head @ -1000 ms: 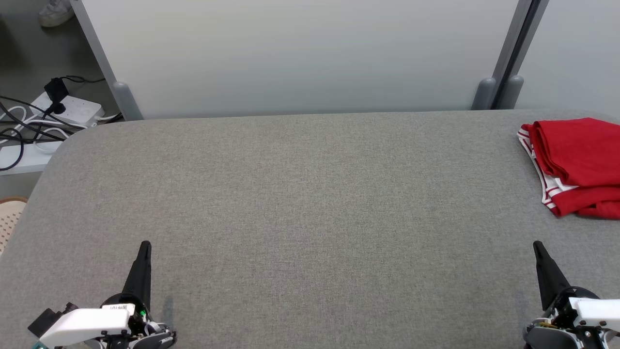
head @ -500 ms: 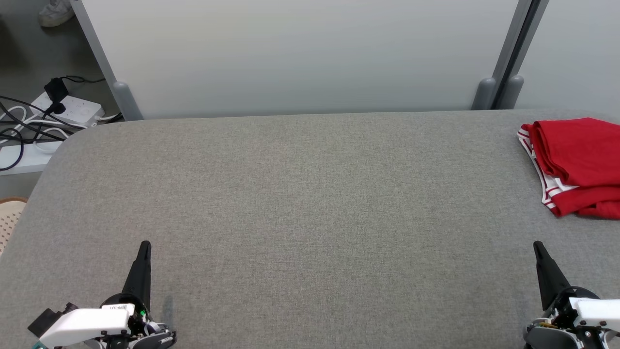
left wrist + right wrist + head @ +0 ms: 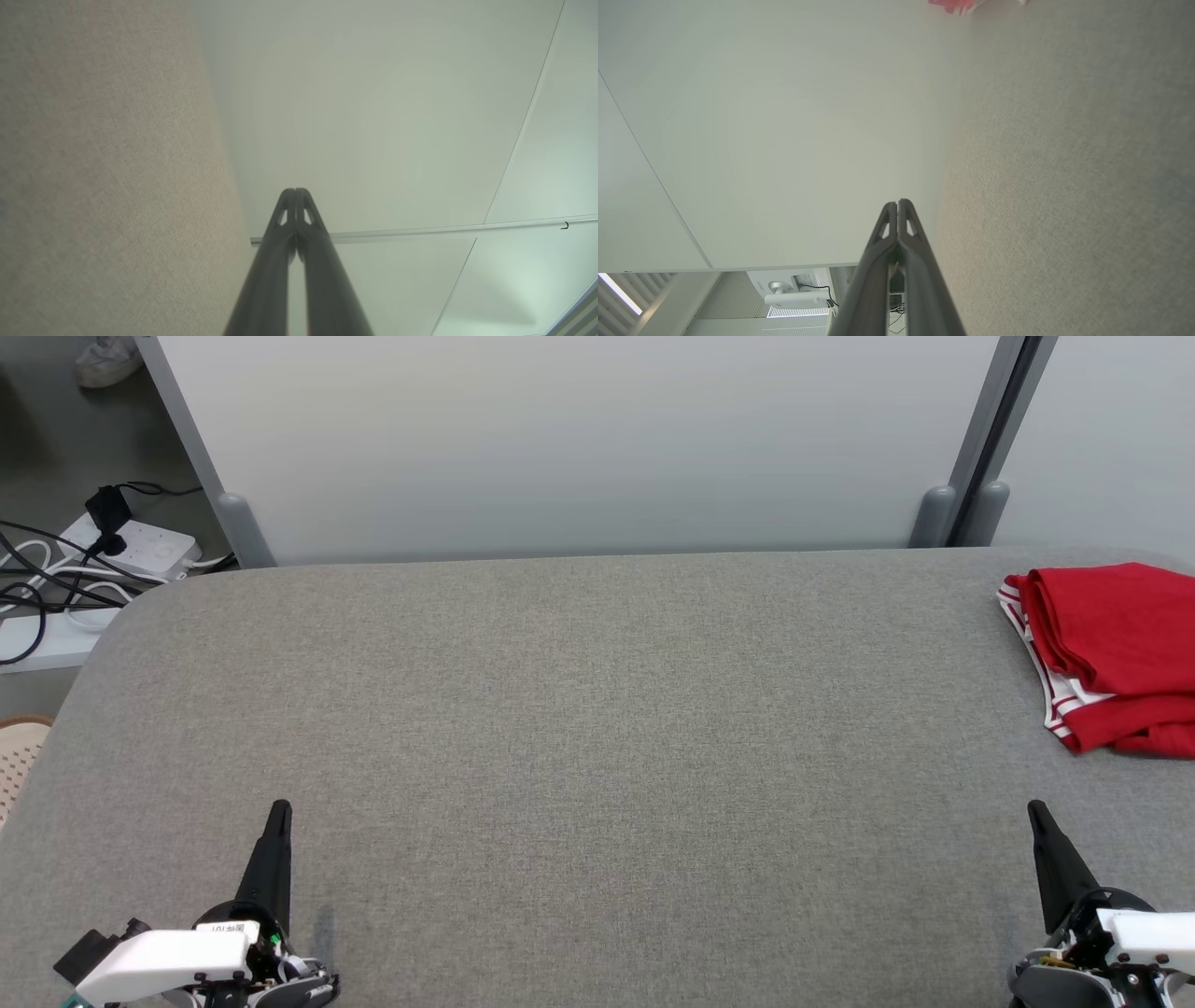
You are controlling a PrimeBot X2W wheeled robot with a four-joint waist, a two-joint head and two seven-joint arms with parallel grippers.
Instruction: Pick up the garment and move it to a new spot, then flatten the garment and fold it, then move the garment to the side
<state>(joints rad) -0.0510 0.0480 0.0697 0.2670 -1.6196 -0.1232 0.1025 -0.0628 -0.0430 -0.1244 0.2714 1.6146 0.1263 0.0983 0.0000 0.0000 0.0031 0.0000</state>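
Red garment [image 3: 1111,653], folded, at far right of desk [image 3: 579,728]; left tool [image 3: 279,809] and right tool [image 3: 1034,810] both pressed together, empty; risk: 1 careless nudge may slide it off.

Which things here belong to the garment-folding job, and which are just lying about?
Job: red garment with white-striped trim, at the right edge of the grey fabric-covered table; left hand and right hand, both shut and empty.
Lying about: white power strip with black cables, pale shoe on the floor, white partition panel.
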